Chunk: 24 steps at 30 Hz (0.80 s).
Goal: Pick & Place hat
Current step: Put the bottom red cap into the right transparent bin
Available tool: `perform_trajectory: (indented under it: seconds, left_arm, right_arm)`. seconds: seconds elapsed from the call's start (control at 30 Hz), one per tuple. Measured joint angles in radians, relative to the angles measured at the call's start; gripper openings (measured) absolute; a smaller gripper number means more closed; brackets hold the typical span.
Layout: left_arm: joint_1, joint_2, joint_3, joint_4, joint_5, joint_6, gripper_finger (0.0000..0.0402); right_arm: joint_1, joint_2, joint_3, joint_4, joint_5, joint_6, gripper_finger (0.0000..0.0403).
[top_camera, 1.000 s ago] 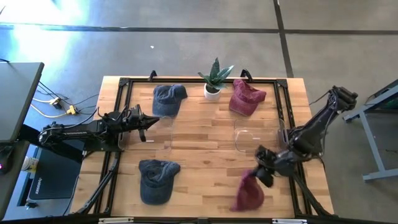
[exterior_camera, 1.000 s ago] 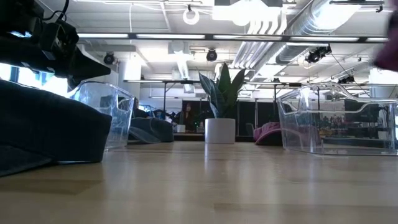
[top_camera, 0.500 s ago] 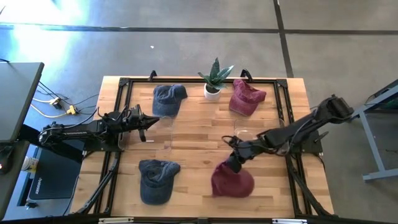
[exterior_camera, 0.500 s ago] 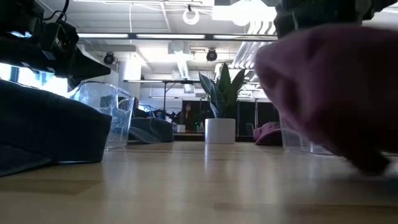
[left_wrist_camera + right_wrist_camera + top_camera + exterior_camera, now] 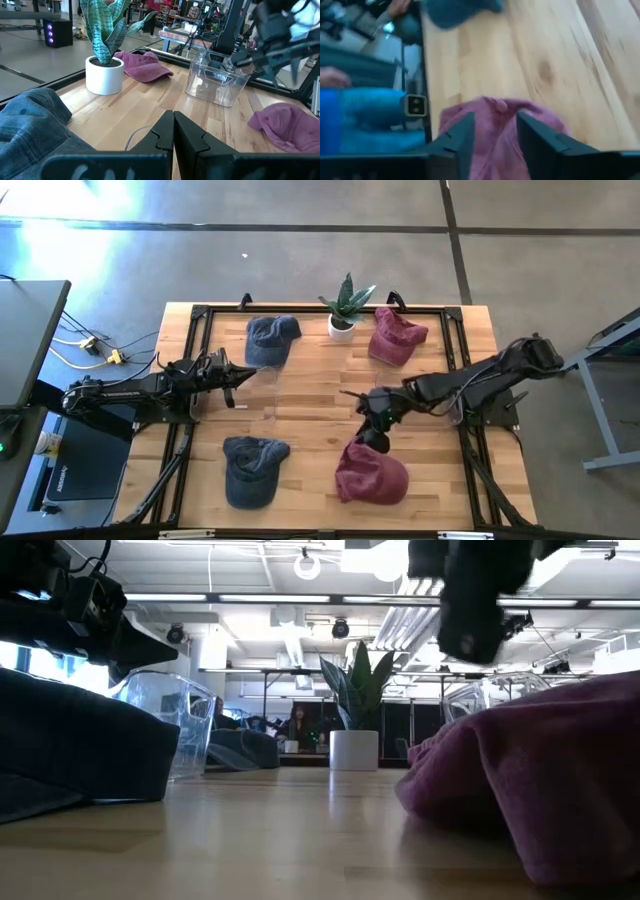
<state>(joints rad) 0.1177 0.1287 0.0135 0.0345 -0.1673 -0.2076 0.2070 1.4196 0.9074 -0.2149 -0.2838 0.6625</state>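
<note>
Above the maroon hat (image 5: pixel 371 476) on the table (image 5: pixel 320 405), the right gripper (image 5: pixel 372 432) hovered, jaws released; lifting straight up would avoid snagging the fabric.

I counted two blue hats (image 5: pixel 270 338) (image 5: pixel 252 468), two maroon hats (image 5: pixel 396 336) (image 5: pixel 372 474), two clear bins (image 5: pixel 259 394) (image 5: pixel 405 402) and one potted plant (image 5: pixel 344 306) on my table (image 5: pixel 310 430).

The right gripper (image 5: pixel 372 435), which a second ago held the maroon hat (image 5: pixel 371 473) off the tabletop's (image 5: pixel 320 415) right front edge, now hovers above the middle, jaws spread apart. The hat now lies released at the front centre, just beside the blue hat (image 5: pixel 251 468), filling the low view's right.
</note>
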Motion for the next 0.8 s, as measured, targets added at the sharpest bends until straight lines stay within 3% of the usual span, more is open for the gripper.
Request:
perform_trajectory:
  seconds: [0.1, 0.23, 0.5, 0.63, 0.8]
  left_arm:
    - [0.0, 0.0, 0.0, 0.0, 0.0, 0.0, 0.0001]
    - [0.0, 0.0, 0.0, 0.0, 0.0, 0.0, 0.0001]
    - [0.0, 0.0, 0.0, 0.0, 0.0, 0.0, 0.0001]
    - [0.0, 0.0, 0.0, 0.0, 0.0, 0.0, 0.0001]
    - [0.0, 0.0, 0.0, 0.0, 0.0, 0.0, 0.0001]
  right_arm:
    - [-0.007, 0.034, 0.122, -0.038, -0.018, -0.154, 0.0189]
    - [-0.015, 0.178, 0.301, -0.146, -0.019, -0.351, 0.0217]
    - [-0.021, 0.538, 0.588, -0.405, -0.182, -0.744, 0.0227]
    - [0.002, 0.649, 0.667, -0.53, -0.189, -0.912, 0.0225]
    - [0.035, 0.696, 0.659, -0.545, -0.149, -1.064, 0.0224]
